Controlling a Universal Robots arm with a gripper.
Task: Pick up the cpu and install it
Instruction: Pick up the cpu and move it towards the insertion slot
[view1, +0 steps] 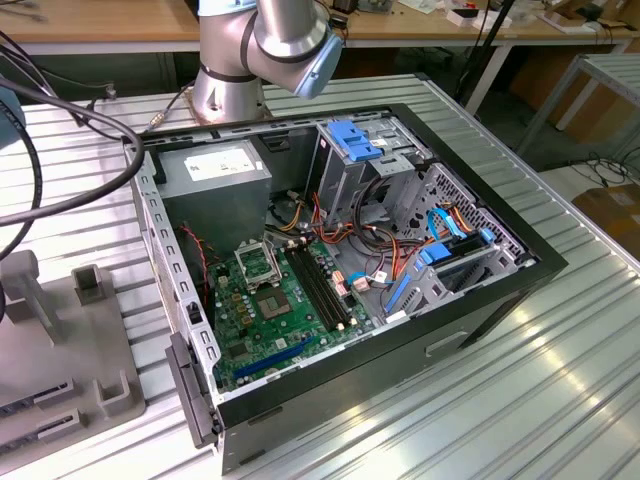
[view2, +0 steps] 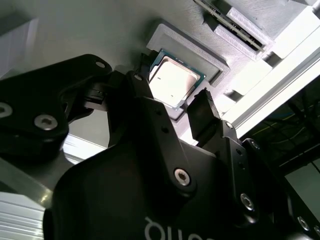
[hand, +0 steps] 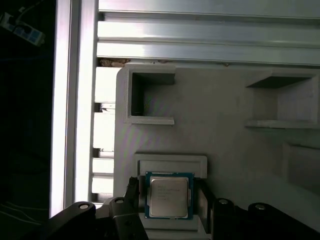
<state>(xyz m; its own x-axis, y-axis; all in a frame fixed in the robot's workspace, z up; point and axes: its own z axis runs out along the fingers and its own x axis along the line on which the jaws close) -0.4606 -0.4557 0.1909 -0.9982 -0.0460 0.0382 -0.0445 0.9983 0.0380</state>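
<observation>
At gripper (view2: 172, 95): fingers stood spread, gripping nothing, straddling cpu (hand: 169, 196).
Cpu: lay flat, unlifted, squarely between both fingers, directly under tool.
Tray (view1: 60, 345): held cpu; sat at 9 o'clock from case (view1: 420, 362), exterior view.

Black all over, my gripper (view2: 170, 97) shows only small silver screw heads and pale lettering. The cpu (hand: 169, 196) has a dull silver-grey lid edged with a thin blue-green rim. Its holder (hand: 225, 130) is a pale, matte grey. The ribbed table (view1: 520, 400) is silver, striped with bright glare. My arm (view1: 285, 40) is brushed silver with a pale blue cap. The computer case (view1: 350, 390) is black and its board (view1: 265, 325) green, with blue clips (view1: 352, 140) and red, orange and yellow wires (view1: 335, 228).
</observation>
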